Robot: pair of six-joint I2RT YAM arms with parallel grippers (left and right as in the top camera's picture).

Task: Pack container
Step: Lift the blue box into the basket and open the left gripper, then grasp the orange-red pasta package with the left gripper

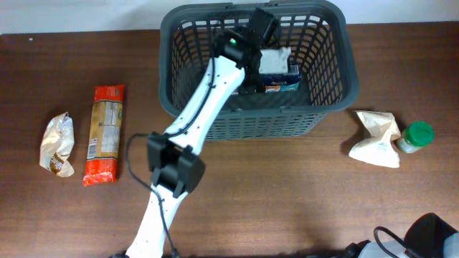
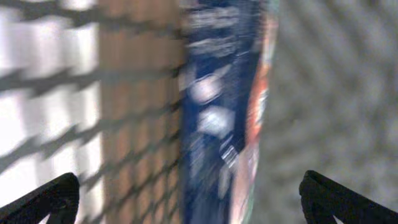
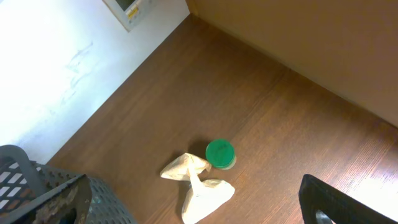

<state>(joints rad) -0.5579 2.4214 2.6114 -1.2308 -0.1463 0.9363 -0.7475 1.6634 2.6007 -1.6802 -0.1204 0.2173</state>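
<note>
Reaching into container (image 1: 287, 123) — left arm (image 1: 208, 93) outstretched, jaws apart beside blue packet (image 1: 278, 75).

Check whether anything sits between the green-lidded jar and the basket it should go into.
Yes. A crumpled white bag lies right next to the jar, on the side facing the basket, so a straight slide is blocked. Lifting the jar over it would likely clear.

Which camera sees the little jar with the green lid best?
The right wrist camera: the green-lidded jar sits clear and biggest there, beside a crumpled pale bag. The overhead view shows it smaller, by the same bag. The left wrist view misses it.
</note>
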